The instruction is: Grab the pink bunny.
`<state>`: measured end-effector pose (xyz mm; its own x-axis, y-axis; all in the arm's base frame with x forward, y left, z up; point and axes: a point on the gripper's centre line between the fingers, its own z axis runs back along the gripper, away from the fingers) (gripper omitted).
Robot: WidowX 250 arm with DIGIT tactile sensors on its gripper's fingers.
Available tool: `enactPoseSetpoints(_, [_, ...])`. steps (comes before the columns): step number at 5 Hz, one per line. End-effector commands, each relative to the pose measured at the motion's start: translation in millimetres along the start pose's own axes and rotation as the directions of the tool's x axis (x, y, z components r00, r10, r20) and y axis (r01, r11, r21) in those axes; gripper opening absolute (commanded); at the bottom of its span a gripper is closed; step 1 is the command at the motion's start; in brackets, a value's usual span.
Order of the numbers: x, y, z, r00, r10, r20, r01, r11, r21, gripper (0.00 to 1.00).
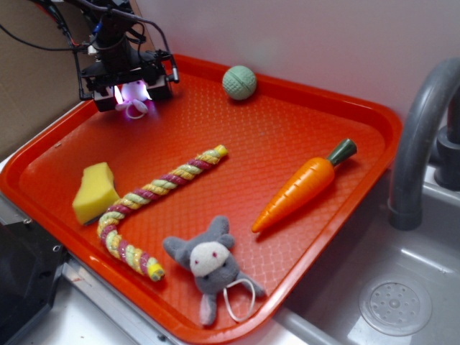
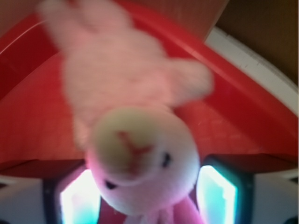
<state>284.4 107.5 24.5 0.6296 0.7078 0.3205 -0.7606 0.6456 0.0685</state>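
The pink bunny (image 2: pixel 140 154) is a small pale pink plush and fills the wrist view, blurred, its head nearest the camera and its body stretching away over the orange tray (image 2: pixel 28 107). My gripper (image 2: pixel 147 196) is low over it, with one lit pad (image 2: pixel 79 200) on each side of its head. The jaws stand wide apart and look open around the head. In the exterior view my gripper (image 1: pixel 134 100) sits at the tray's back left corner, and only a bit of the bunny (image 1: pixel 136 108) with its white string shows under it.
On the orange tray (image 1: pixel 287 144) lie a green ball (image 1: pixel 239 82), a plastic carrot (image 1: pixel 305 185), a twisted rope toy (image 1: pixel 154 198), a yellow sponge (image 1: pixel 95 191) and a grey plush bunny (image 1: pixel 210 263). A sink (image 1: pixel 388 302) and a grey faucet (image 1: pixel 420 136) are to the right.
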Motion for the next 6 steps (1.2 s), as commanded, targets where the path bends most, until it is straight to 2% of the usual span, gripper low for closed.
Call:
enactPoseSetpoints(1, [-7, 7, 89, 0.932, -0.345, 0.106, 0.355, 0.931, -0.087, 0.0])
enactPoseSetpoints(2, [-26, 1, 125, 0.845, -0.531, 0.059, 0.535, 0.839, -0.104, 0.0])
enactPoseSetpoints(3, [-47, -11, 151, 0.725, -0.688, -0.04, 0.684, 0.726, -0.074, 0.0])
enactPoseSetpoints(4, [-66, -22, 174, 0.617, -0.78, -0.103, 0.772, 0.626, -0.11, 0.0])
enactPoseSetpoints(5, [-89, -43, 212, 0.554, -0.831, -0.048, 0.816, 0.554, -0.166, 0.0])
enactPoseSetpoints(6, [-92, -44, 230, 0.574, -0.819, 0.026, 0.81, 0.562, -0.17, 0.0])
